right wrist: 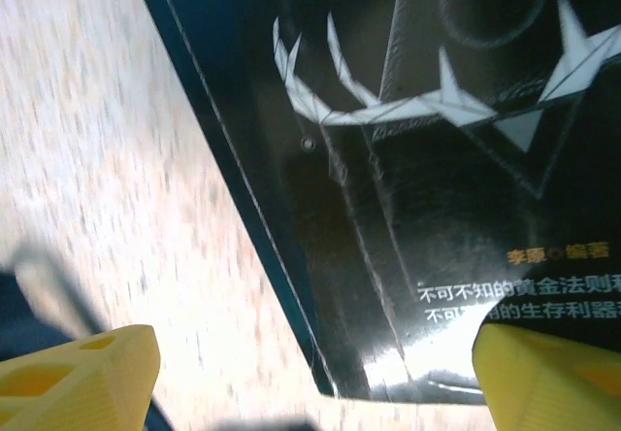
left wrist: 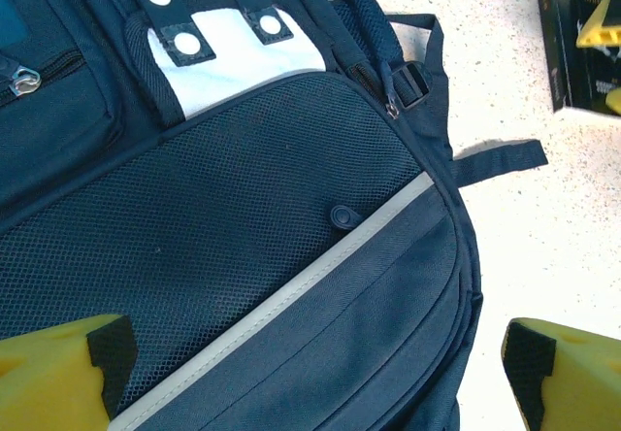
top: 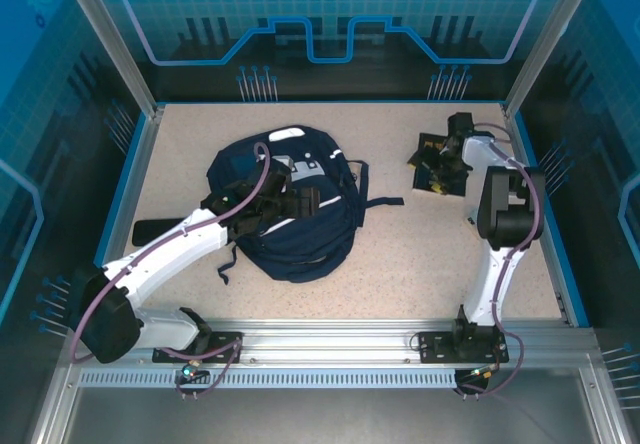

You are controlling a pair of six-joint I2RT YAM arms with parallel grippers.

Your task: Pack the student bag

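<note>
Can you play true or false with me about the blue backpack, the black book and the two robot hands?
1. The student bag lies on the table. True.
2. The black book is inside the bag. False: it lies on the table, off to the bag's right and apart from it.
3. The left gripper is over the bag with its jaws open. True.
4. The right gripper is squeezing a bag strap. False: it is open, above the book.
</note>
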